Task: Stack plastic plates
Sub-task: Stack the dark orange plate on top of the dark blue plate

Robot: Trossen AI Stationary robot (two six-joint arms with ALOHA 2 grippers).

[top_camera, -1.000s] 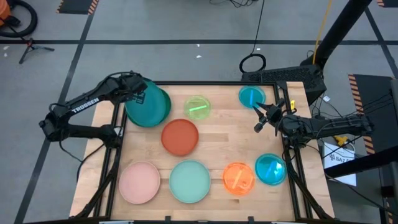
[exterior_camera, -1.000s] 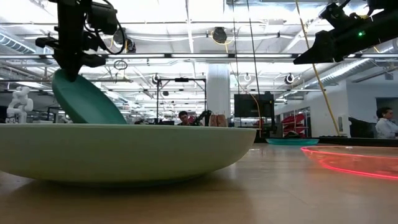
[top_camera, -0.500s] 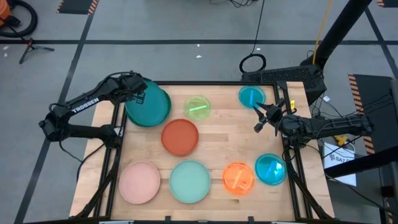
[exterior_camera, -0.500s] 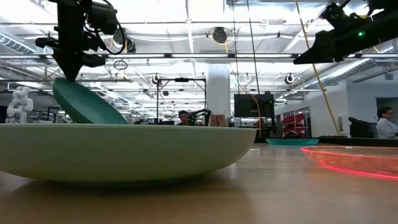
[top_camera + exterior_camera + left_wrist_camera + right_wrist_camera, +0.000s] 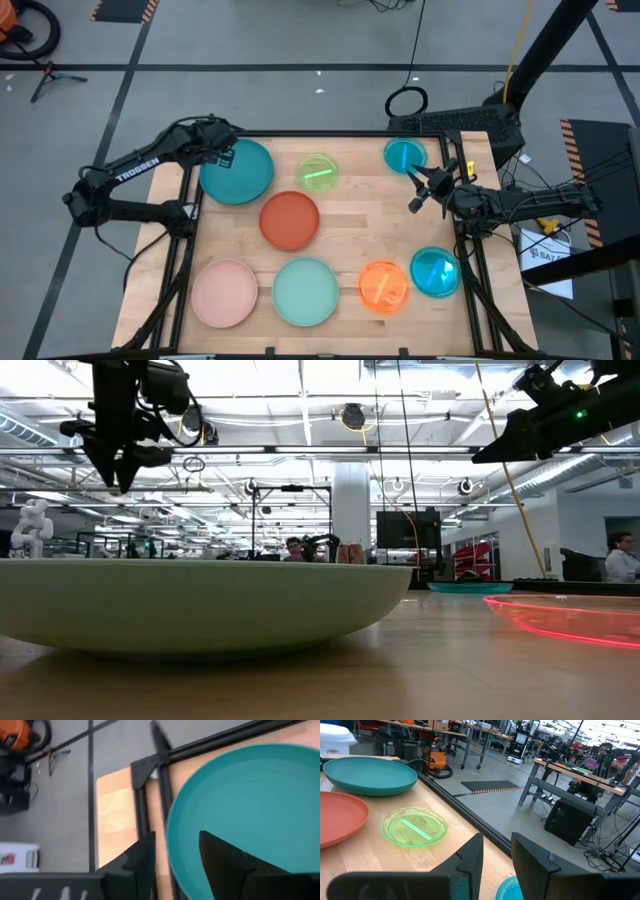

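Note:
The teal plate (image 5: pixel 238 170) lies flat at the table's far left corner. My left gripper (image 5: pixel 222 142) hangs open above its far left rim (image 5: pixel 172 827), well clear of it in the low view (image 5: pixel 125 472). On the wood also lie a lime plate (image 5: pixel 318 173), a red-orange plate (image 5: pixel 290 220), a pink plate (image 5: pixel 225 292), a mint plate (image 5: pixel 305 291), an orange plate (image 5: pixel 384 286) and two blue plates (image 5: pixel 404 155) (image 5: pixel 435 272). My right gripper (image 5: pixel 413 190) waits open and empty in the air near the far blue plate.
A black frame (image 5: pixel 330 133) runs around the table. In the low view the mint plate (image 5: pixel 200 605) fills the foreground and hides the teal plate. Bare wood (image 5: pixel 370 220) lies between the red-orange plate and the right arm. People sit in the room beyond.
My left gripper has opened and let go of the teal plate, staying where it was. The plate, held tilted with its far left rim raised, has dropped flat onto the table's far left corner.

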